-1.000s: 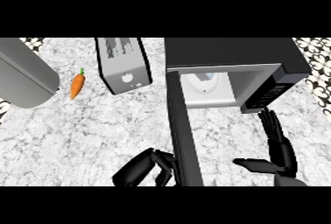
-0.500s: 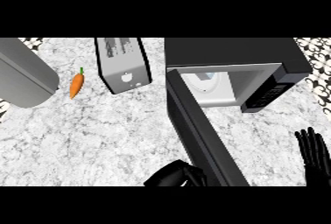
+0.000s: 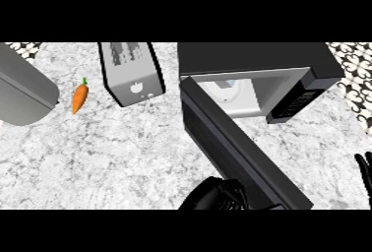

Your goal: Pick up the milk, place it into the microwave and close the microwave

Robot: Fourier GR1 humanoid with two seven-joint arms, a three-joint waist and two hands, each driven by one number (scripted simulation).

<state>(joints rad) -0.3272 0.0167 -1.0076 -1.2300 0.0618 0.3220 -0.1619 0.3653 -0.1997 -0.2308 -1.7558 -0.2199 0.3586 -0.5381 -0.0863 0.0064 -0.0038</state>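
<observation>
The white milk carton [image 3: 230,91] stands inside the microwave [image 3: 262,61] at the upper right, partly hidden by the cavity's frame. The microwave's black door [image 3: 240,147] is open, slanting from its hinge at the cavity's left down towards the lower right. My left hand [image 3: 218,195] is at the bottom centre, against the door's left face near its free end, fingers relaxed and holding nothing. Only the straight fingers of my right hand [image 3: 363,170] show at the right edge, well clear of the door.
A silver toaster [image 3: 131,74] stands left of the microwave. An orange carrot [image 3: 80,97] lies beside it on the marble counter [image 3: 109,157]. A large grey rounded object [image 3: 22,93] fills the left edge.
The door's free end has swung rightwards, towards the microwave. My left hand has followed it to the right. My right hand has pulled away to the right edge.
</observation>
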